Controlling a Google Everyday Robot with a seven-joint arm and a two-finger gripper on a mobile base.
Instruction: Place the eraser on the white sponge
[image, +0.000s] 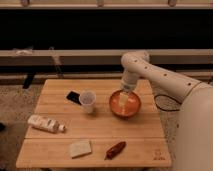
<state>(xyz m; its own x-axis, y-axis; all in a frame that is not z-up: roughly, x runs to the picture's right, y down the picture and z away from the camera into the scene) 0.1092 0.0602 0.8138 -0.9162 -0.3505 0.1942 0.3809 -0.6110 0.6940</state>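
Hand (125, 94) hangs over orange bowl (126, 113) at right-centre of tabletop (100, 131), jaws spread wide, gripping nothing. Eraser (74, 97) lies flat at back left, just beside white cup (87, 101). Cup crowds its right side, so top-down approach looks safest. White sponge (80, 148) lies flat near front edge, well apart from eraser, top bare as landing spot. 2 distractors flank sponge: bottle (45, 123), red chili (115, 149). Pickup not yet begun.

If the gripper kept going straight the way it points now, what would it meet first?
Most likely the orange bowl: the gripper hangs over it, pointing down into its middle. Depth is unclear, so it may already be near the bowl's floor.
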